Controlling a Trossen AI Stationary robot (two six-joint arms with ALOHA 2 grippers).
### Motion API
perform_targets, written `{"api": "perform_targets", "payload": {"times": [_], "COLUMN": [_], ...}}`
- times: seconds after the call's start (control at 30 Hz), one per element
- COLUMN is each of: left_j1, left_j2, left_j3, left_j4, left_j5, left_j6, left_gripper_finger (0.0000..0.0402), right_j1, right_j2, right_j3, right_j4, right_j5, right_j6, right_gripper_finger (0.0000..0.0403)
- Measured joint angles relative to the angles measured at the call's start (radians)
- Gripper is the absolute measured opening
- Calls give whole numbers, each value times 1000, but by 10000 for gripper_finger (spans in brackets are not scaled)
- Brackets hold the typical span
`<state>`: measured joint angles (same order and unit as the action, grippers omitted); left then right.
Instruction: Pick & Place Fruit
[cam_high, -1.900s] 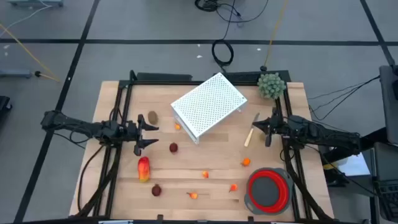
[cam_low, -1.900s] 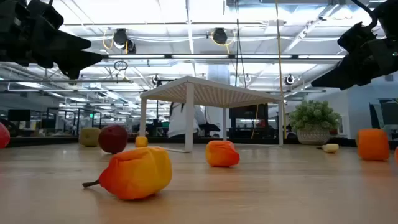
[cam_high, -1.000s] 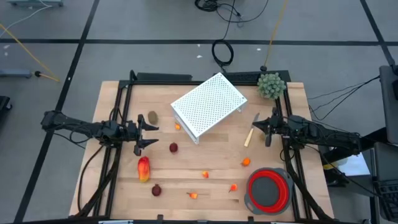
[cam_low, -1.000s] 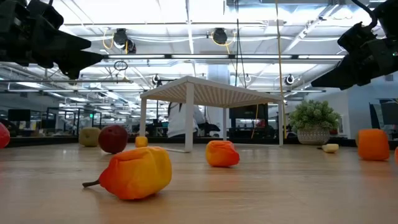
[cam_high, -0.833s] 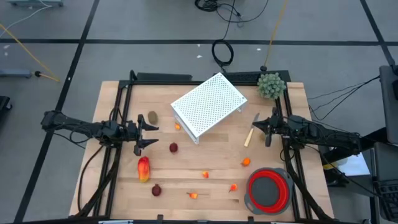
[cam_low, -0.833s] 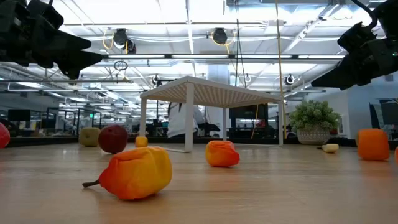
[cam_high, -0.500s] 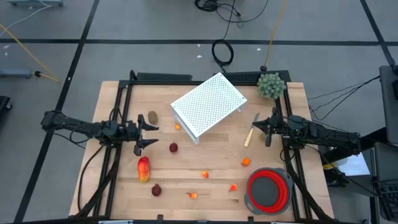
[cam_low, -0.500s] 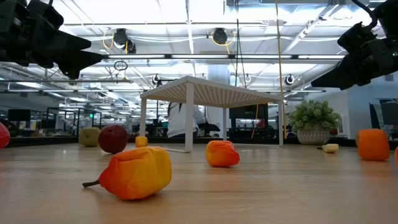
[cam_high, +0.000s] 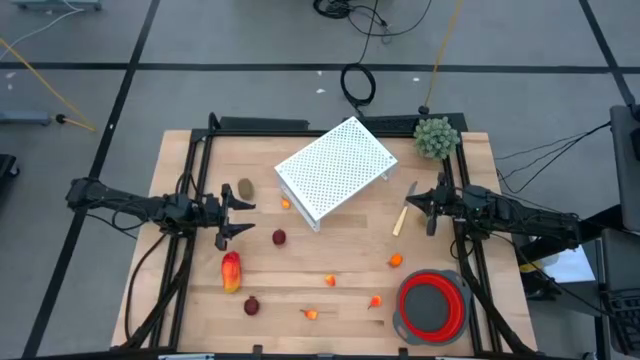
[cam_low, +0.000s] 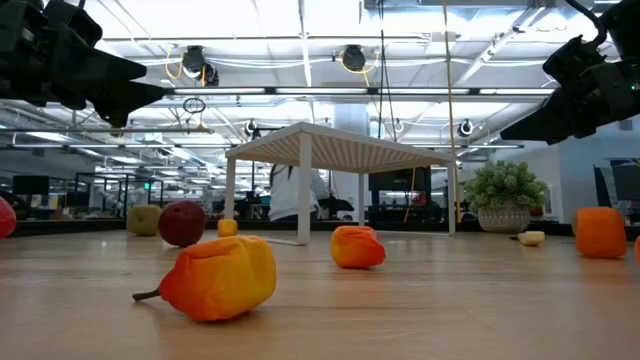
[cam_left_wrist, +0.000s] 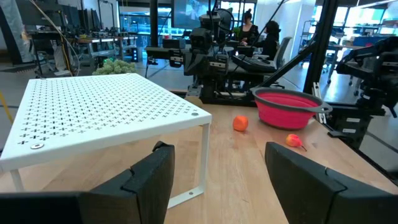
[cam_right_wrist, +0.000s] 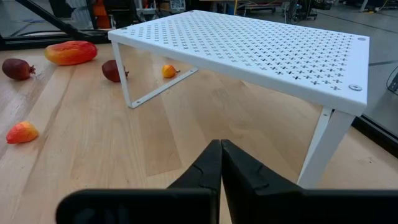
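The fruit lies scattered on the wooden table (cam_high: 330, 255). A red-and-yellow piece (cam_high: 231, 271) and a brown oval (cam_high: 245, 188) rest near the left side. Dark red balls (cam_high: 279, 237) (cam_high: 251, 306) and several small orange bits (cam_high: 396, 261) lie nearer the front. My left gripper (cam_high: 238, 218) hovers open at the left edge, between the brown oval and the red-and-yellow piece, with nothing between its fingers (cam_left_wrist: 149, 180). My right gripper (cam_high: 412, 205) hovers shut at the right edge, beside the knife (cam_high: 404, 216).
A white perforated rack (cam_high: 335, 170) stands on legs at the table's far middle, with an orange bit (cam_high: 286, 203) at its near left corner. A red bowl (cam_high: 433, 305) sits at the near right corner. A green bushy plant (cam_high: 437, 137) stands at the far right corner.
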<state>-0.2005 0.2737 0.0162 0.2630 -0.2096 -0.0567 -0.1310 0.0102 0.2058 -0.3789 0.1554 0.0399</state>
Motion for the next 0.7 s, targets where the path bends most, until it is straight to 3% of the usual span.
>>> {"api": "perform_targets", "payload": {"times": [0.17, 0.37, 0.7], "left_j1": [0, 0, 0], "left_j2": [0, 0, 0], "left_j3": [0, 0, 0], "left_j4": [0, 0, 0], "left_j5": [0, 0, 0], "left_j6": [0, 0, 0], "left_gripper_finger": [251, 251, 251], "right_j1": [0, 0, 0], "right_j2": [0, 0, 0], "right_j3": [0, 0, 0], "right_j4": [1, 8, 8], "right_j5": [1, 0, 0], "right_j6": [-11, -156, -160], "right_gripper_finger": [4, 4, 4]}}
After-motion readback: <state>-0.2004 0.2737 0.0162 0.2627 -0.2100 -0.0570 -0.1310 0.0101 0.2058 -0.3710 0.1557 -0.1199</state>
